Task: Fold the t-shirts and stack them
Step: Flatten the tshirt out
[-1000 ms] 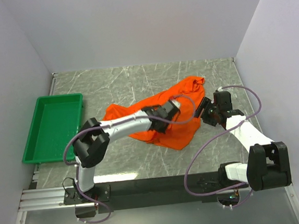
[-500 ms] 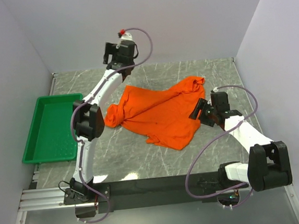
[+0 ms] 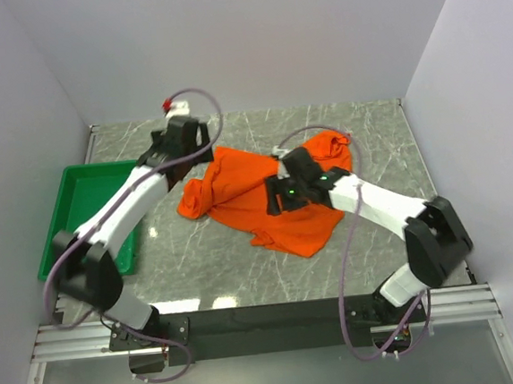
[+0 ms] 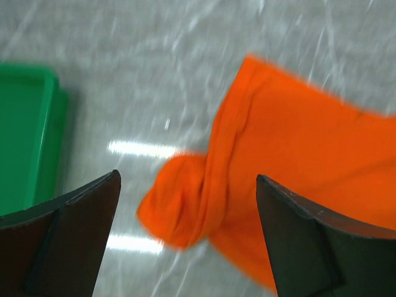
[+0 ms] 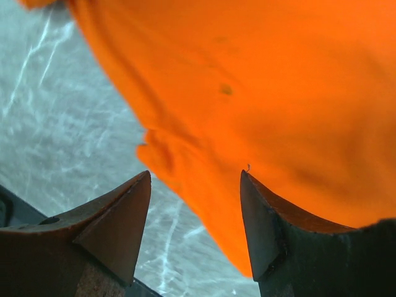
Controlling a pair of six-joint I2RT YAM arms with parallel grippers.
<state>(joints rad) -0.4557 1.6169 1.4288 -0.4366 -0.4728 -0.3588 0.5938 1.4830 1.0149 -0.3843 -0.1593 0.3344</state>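
Cloth, marbled top, plastic
The orange t-shirt (image 3: 237,180) is soft, matt, creased cloth; the grey veined table (image 3: 246,274) is smooth and glossy; the green tray (image 3: 77,199) is smooth plastic.

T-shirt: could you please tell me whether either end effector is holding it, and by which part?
Nothing is held. The left end effector and right end effector are both open above the t-shirt, gripping no cloth.
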